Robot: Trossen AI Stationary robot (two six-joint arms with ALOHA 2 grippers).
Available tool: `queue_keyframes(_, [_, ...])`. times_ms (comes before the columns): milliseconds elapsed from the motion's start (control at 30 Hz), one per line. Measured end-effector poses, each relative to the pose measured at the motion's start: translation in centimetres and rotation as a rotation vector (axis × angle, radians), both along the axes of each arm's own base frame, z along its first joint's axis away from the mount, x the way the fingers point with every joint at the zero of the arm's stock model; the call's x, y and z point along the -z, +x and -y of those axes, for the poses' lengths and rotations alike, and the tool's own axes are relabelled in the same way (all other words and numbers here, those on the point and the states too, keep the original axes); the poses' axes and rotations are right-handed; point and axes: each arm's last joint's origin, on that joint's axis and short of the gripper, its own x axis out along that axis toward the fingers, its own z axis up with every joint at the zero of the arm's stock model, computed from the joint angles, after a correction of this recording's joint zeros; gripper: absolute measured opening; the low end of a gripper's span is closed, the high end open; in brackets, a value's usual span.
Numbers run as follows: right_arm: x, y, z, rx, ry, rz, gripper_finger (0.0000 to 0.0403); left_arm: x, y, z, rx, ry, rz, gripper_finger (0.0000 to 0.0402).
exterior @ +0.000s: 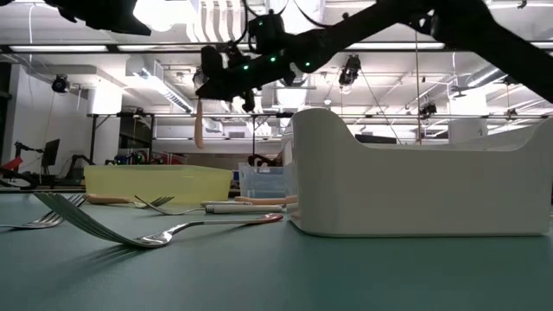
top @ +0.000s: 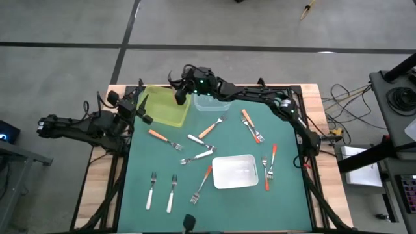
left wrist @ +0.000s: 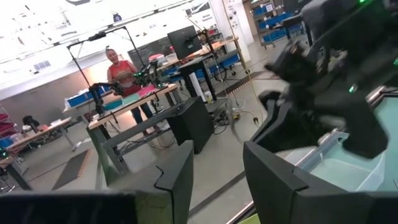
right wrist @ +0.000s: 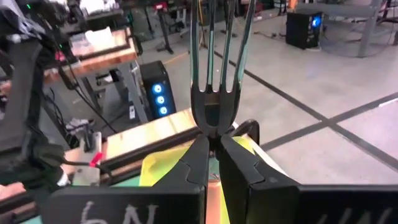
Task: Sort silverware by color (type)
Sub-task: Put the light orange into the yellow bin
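lab/workshop | workbenches (left wrist: 130, 99), monitor (left wrist: 185, 42), ceiling lights (exterior: 155, 13)

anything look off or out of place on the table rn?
Nothing damaged or spilled. The forks lie scattered at mixed angles on the green mat, which fits an unfinished sort. The white tray looks empty. The right gripper holds a fork hanging tines-up over the yellow tray. The left gripper waits at that tray's edge.

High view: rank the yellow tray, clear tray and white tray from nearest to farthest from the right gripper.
Right gripper holds a fork at the far edge.
1. Yellow tray: directly under it, far left.
2. Clear tray: beside it, far centre.
3. White tray: near side, centre-right.
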Motion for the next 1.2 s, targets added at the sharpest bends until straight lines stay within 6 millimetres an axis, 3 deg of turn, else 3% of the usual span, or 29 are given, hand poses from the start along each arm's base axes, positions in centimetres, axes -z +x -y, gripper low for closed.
queue_keyframes(467, [1.7,2.5,1.0,-0.012,0.003,-0.162,0.0013,0.0,-0.2,0.0,0.000,0.000,-0.002,0.0123])
queue_keyframes(1200, [2.2,2.7,0.9,-0.015,-0.020,-0.190,0.0013,0.1,-0.3,0.0,0.000,0.002,-0.015,0.0123])
